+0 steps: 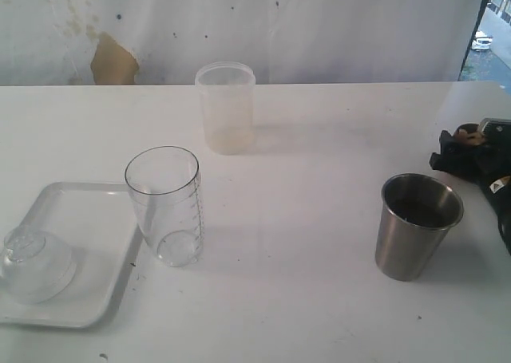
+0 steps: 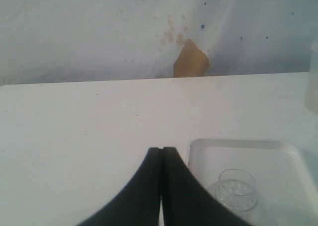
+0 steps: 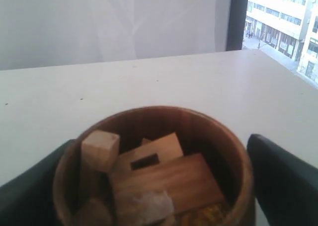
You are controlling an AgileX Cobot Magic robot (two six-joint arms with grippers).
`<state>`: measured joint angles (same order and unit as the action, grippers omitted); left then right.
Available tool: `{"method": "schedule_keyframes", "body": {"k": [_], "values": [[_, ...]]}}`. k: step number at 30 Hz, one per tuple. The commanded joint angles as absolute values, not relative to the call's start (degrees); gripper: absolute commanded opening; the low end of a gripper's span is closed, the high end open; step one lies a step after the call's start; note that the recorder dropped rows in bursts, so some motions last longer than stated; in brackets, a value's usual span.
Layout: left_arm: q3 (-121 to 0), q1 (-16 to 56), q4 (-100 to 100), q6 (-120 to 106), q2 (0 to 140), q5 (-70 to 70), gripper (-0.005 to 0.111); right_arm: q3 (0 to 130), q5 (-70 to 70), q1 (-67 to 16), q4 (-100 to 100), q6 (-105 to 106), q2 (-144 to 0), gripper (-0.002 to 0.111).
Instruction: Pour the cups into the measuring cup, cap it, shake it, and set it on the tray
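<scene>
The small brown wooden cup (image 3: 208, 131), filled with several wooden blocks, stands between the fingers (image 3: 283, 181) of my right gripper (image 3: 159, 144). The jaws are open and close beside its wall. In the exterior view that gripper (image 1: 477, 151) is a dark shape at the right edge, hiding most of the cup. The steel cup (image 1: 417, 226) stands in front of it with dark contents. The clear measuring cup (image 1: 164, 207) stands beside the white tray (image 1: 80, 199). The frosted tumbler (image 1: 226, 108) is farther back. My left gripper (image 2: 162, 151) is shut and empty, beside the tray (image 2: 238, 145).
A clear domed lid (image 1: 36, 263) lies on the tray, also seen as the lid (image 2: 236, 188) in the left wrist view. A stained white wall with a brown patch (image 1: 112, 60) runs behind the table. A window (image 1: 491, 28) is at the far right.
</scene>
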<state>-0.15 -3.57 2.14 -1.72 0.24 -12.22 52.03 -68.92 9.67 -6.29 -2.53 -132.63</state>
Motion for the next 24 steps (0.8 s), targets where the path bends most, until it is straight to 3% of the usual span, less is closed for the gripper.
{"method": "schedule_keyframes", "body": {"k": [1,16,19,21,22,23,24], "values": [[0.0,-3.3,1.8,-1.7,0.0,-11.9,0.0,53.9,-66.9,9.7,-6.9,-3.3,-132.9,0.08],[0.0,-3.3,1.8,-1.7,0.0,-11.9,0.0,54.0,-63.9,9.7,-7.1,-1.2,-133.7,0.079],[0.0,-3.3,1.8,-1.7,0.0,-11.9,0.0,54.0,-64.6,9.7,-7.3,0.5,-133.7,0.059],[0.0,-3.3,1.8,-1.7,0.0,-11.9,0.0,54.0,-64.5,9.7,-7.8,0.0,-133.7,0.033],[0.0,-3.3,1.8,-1.7,0.0,-11.9,0.0,54.0,-64.0,9.7,-8.9,0.5,-133.7,0.014],[0.0,-3.3,1.8,-1.7,0.0,-11.9,0.0,53.8,-63.6,9.7,-9.2,1.3,-133.7,0.004],[0.0,-3.3,1.8,-1.7,0.0,-11.9,0.0,53.4,-63.3,9.7,-10.5,1.6,-133.7,0.0]]}}
